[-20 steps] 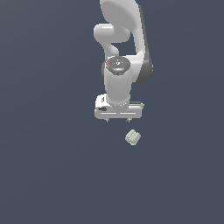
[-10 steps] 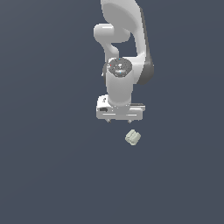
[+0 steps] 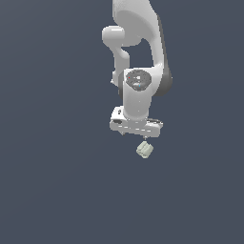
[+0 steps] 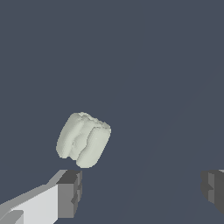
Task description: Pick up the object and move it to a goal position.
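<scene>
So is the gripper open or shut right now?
Open. In the wrist view the gripper has its two dark fingers set wide apart, with nothing between them; the object lies outside the gap.

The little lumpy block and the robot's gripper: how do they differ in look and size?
Size: the block is much smaller than the gripper. Shape: the block is rounded, with ridged lobes; the gripper is a flat, boxy bar with two fingers spread wide apart. Colour: the block is pale greenish-white throughout, while the gripper is white with dark grey fingertips. Both are pale against the dark grey background.
</scene>
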`<state>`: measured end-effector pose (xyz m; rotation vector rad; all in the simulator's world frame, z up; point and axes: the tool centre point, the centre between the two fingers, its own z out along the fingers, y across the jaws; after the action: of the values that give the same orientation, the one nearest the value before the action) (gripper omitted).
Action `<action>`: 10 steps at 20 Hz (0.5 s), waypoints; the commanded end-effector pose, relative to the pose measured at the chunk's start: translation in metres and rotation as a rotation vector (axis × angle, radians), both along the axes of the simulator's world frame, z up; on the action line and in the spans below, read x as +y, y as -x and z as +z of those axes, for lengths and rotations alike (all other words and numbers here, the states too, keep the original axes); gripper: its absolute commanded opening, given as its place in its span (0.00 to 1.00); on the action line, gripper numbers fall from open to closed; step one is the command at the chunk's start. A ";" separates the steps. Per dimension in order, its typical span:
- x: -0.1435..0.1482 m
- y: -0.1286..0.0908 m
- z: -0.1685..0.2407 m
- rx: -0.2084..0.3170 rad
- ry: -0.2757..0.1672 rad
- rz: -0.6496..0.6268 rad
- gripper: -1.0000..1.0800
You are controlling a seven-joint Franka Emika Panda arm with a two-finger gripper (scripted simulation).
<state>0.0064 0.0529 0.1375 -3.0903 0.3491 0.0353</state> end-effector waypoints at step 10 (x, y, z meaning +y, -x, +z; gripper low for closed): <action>0.032 -0.011 -0.025 -0.002 0.020 -0.246 0.96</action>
<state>0.0161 0.0806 0.1163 -3.0498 0.6782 0.0253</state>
